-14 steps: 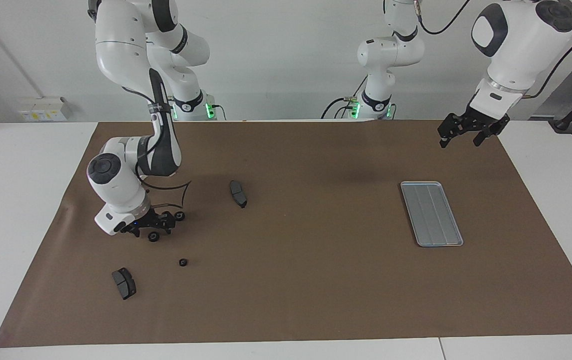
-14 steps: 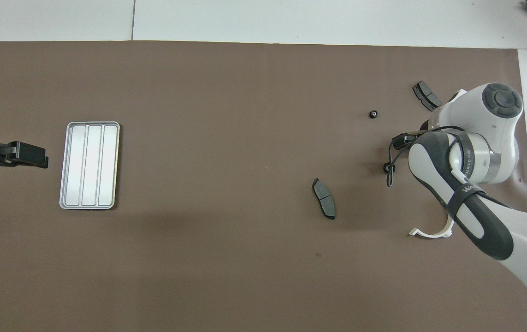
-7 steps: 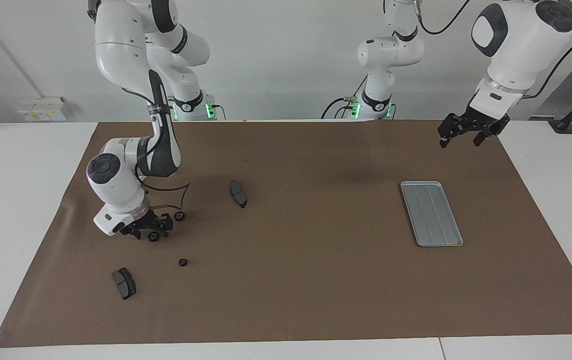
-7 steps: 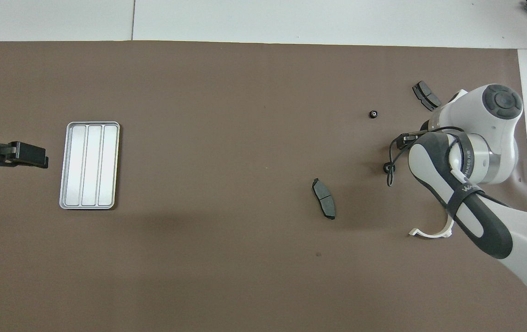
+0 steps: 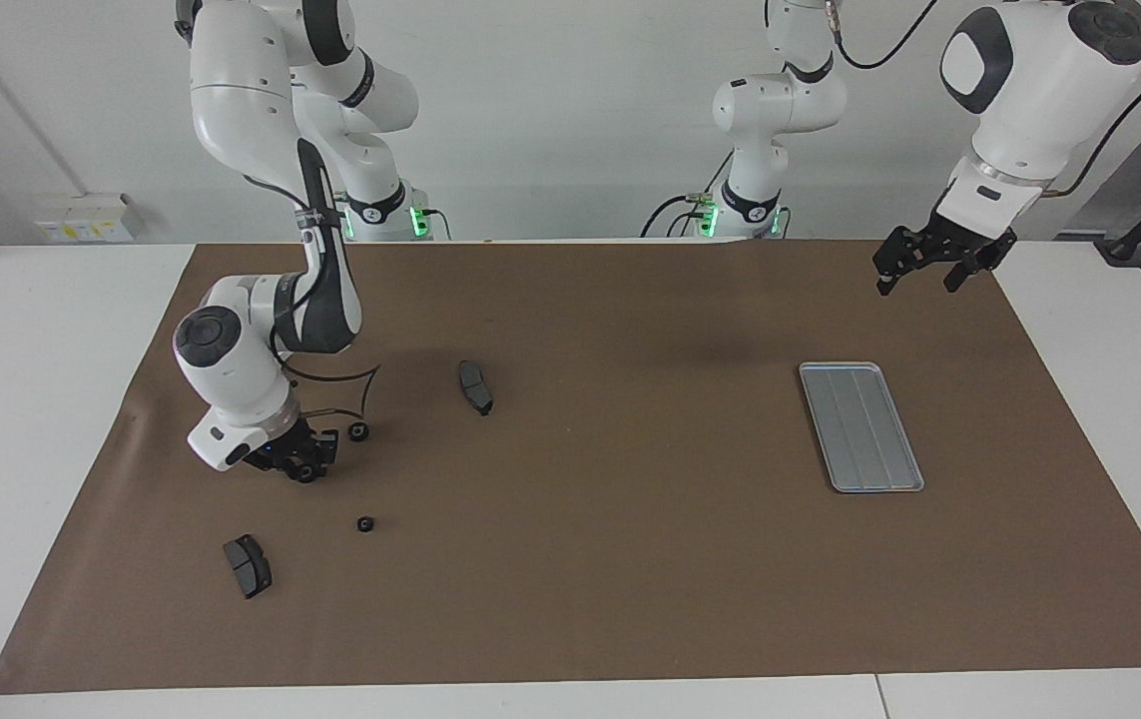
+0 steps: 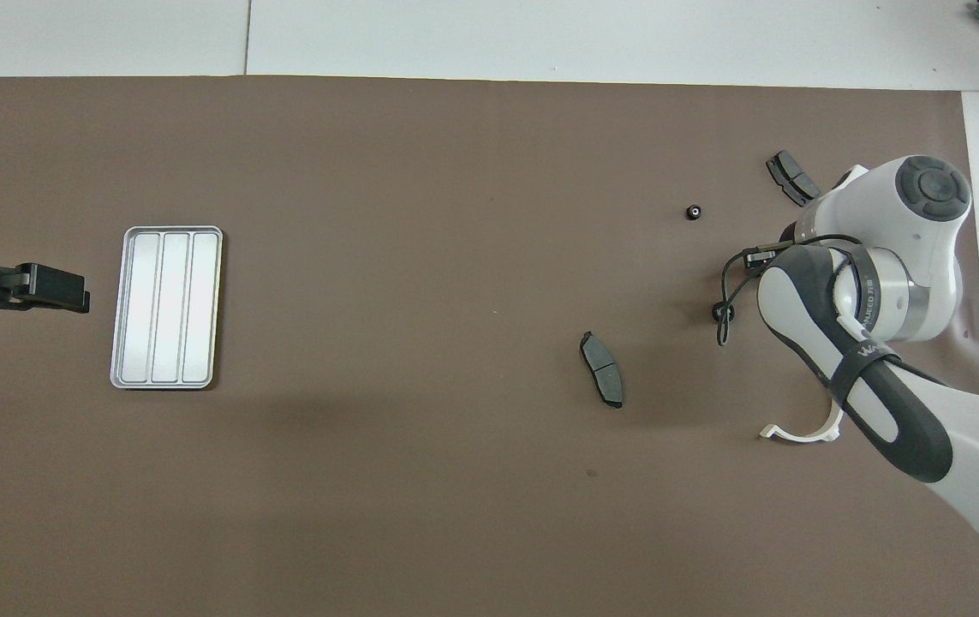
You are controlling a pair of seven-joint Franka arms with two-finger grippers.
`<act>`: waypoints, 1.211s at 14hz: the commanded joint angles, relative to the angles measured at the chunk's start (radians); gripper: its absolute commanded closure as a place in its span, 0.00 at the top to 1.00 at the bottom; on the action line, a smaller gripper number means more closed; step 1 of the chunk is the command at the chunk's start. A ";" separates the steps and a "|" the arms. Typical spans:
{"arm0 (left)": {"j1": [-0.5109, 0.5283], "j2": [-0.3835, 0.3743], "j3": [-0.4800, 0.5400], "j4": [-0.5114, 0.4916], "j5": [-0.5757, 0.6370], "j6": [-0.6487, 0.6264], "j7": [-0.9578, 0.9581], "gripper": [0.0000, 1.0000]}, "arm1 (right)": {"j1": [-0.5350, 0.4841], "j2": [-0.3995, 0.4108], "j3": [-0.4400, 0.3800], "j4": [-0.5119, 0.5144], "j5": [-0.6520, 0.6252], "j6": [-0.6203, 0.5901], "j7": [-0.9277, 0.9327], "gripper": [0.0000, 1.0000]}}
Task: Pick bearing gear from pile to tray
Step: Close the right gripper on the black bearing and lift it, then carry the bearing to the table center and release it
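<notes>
My right gripper (image 5: 304, 461) is down at the mat in the pile, fingers drawn in around a small black gear (image 5: 306, 470); my arm hides it in the overhead view. A second gear (image 5: 357, 431) (image 6: 722, 312) lies beside it and a third (image 5: 364, 523) (image 6: 694, 212) farther from the robots. Two dark grey pads (image 5: 475, 386) (image 5: 248, 565) lie on the mat, also in the overhead view (image 6: 601, 380) (image 6: 791, 177). The white half-ring bracket (image 6: 800, 431) shows only from overhead. The silver tray (image 5: 859, 426) (image 6: 165, 306) is empty. My left gripper (image 5: 932, 265) (image 6: 52, 290) waits open in the air beside the tray.
A brown mat (image 5: 630, 559) covers the table, with white table surface (image 5: 31, 399) around it. A thin black cable (image 5: 360, 384) loops from my right arm down beside the gears.
My right gripper's fingers have drawn together around the small black gear on the mat. The left arm has not moved.
</notes>
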 commanded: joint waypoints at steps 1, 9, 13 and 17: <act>-0.006 -0.030 0.002 -0.032 0.020 0.003 0.001 1.00 | -0.012 0.006 0.001 -0.010 0.004 0.024 -0.028 0.00; -0.006 -0.030 0.002 -0.032 0.020 0.003 0.001 1.00 | 0.037 -0.132 0.021 0.054 0.015 -0.204 0.104 0.00; -0.006 -0.030 0.002 -0.032 0.020 0.003 0.002 1.00 | 0.201 -0.141 0.024 0.148 0.018 -0.293 0.367 0.00; -0.006 -0.030 0.002 -0.032 0.020 0.003 0.001 1.00 | 0.361 -0.127 0.027 0.143 0.120 -0.160 0.621 0.00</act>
